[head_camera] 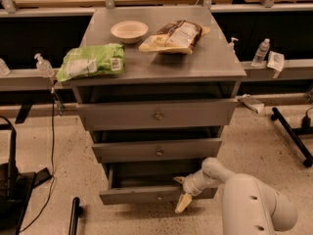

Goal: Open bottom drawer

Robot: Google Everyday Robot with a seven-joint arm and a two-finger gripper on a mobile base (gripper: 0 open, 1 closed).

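Tool (pixel 181 192): at the bottom drawer (pixel 137 196) front, right of its knob.
Near side: open floor (pixel 132 222) before the drawer.
Near left: black post (pixel 74 218) beside that floor.
Above: middle drawer (pixel 157 151) overhangs.
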